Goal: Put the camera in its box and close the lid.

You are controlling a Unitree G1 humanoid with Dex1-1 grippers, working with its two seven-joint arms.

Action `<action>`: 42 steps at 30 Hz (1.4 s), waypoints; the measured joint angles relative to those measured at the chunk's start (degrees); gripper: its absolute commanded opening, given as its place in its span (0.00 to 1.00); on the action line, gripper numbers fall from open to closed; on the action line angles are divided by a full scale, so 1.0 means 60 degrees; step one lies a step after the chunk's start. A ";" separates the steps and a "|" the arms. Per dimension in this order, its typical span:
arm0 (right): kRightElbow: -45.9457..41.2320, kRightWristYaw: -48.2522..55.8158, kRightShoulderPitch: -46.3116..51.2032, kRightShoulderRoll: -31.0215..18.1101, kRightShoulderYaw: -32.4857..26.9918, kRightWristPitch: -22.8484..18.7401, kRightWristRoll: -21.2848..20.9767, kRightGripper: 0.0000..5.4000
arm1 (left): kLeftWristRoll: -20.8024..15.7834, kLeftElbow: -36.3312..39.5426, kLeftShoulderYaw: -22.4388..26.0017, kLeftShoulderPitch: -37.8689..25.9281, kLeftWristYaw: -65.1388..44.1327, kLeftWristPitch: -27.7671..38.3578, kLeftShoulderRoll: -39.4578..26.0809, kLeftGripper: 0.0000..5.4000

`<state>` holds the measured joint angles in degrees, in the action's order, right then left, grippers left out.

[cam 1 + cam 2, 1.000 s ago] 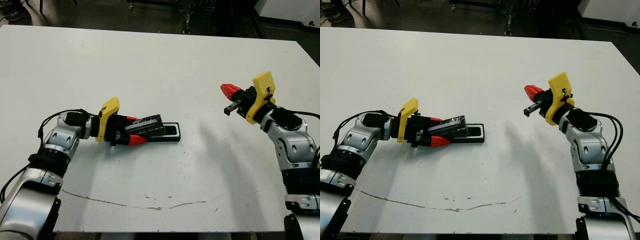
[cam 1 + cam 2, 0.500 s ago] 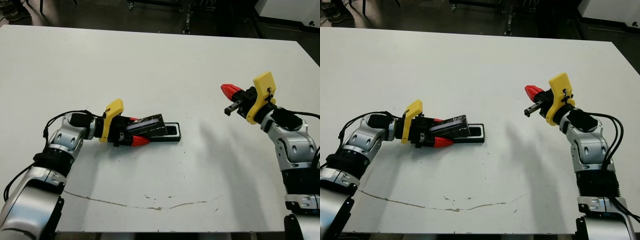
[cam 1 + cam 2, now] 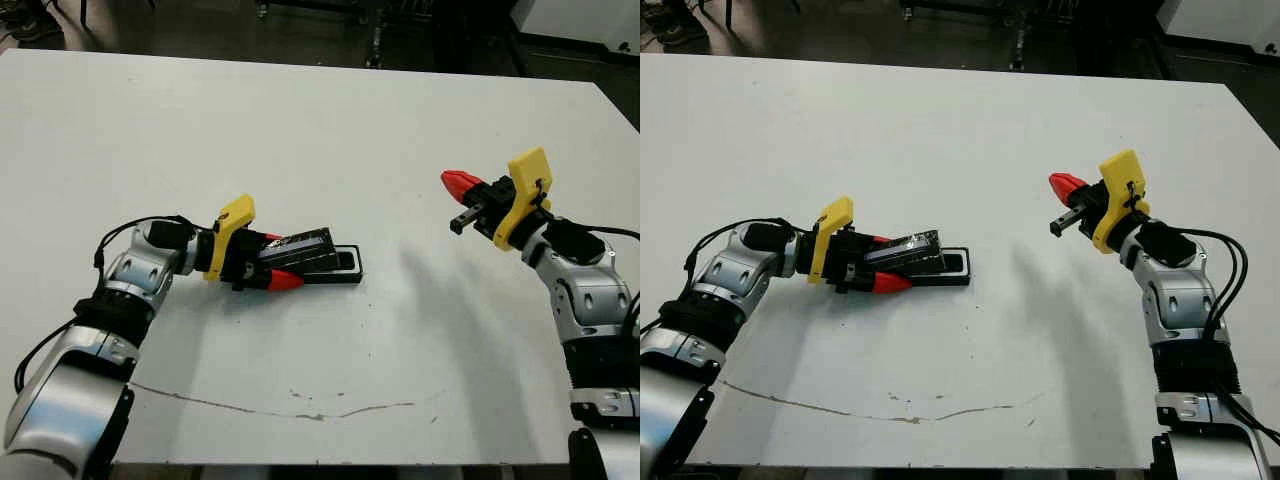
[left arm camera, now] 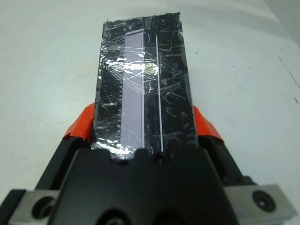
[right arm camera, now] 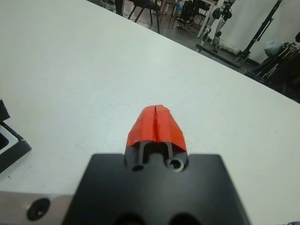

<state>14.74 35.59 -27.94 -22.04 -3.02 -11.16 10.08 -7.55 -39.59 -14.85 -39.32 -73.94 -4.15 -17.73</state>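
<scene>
My left gripper (image 3: 279,259) is shut on the lid (image 3: 306,250), a glossy black slab with shiny streaks. Its red fingers (image 4: 80,129) clamp the lid's (image 4: 141,84) two long edges. The lid lies slanted over the left part of the box (image 3: 354,271), a shallow black tray with a white lining, whose right end sticks out beyond it. The camera is hidden; the uncovered end of the box only shows a dark inside. My right gripper (image 3: 458,183) is shut on nothing, raised above the table far to the right of the box, and its red fingertips (image 5: 156,123) touch.
A thin brown crack line (image 3: 300,412) runs across the white table (image 3: 320,130) near its front edge. A black cable (image 3: 125,236) loops off my left wrist. Stands and chair legs (image 5: 206,28) rise beyond the table's far edge.
My left gripper has moved to the right with the lid, carrying it further over the box. The right arm has barely moved.
</scene>
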 measured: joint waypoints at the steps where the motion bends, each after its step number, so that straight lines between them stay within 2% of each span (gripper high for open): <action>1: 0.0000 0.0000 0.0000 0.0000 0.0000 0.0002 0.0000 0.00 | 0.0047 -0.0008 -0.0042 -0.0047 0.0004 0.0029 0.0029 0.58; 16: -0.0033 -0.0030 0.0000 0.0002 -0.0025 -0.0003 -0.0001 0.00 | 0.0962 -0.0717 -0.0728 -0.0909 0.0236 0.0413 0.0813 0.58; 32: -0.0228 -0.0171 0.0001 -0.0002 -0.0040 -0.0042 0.0020 0.00 | 0.1172 -0.1488 -0.0919 -0.1281 0.0447 0.0685 0.1080 0.58; 42: -0.0305 -0.0184 0.0001 -0.0001 -0.0035 -0.0117 0.0017 0.00 | 0.1485 -0.0981 -0.1231 -0.1277 0.0892 0.0296 0.1076 0.58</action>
<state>12.91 34.48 -27.93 -22.05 -3.23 -11.86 10.18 1.35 -45.48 -22.24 -46.98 -68.59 -2.37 -11.27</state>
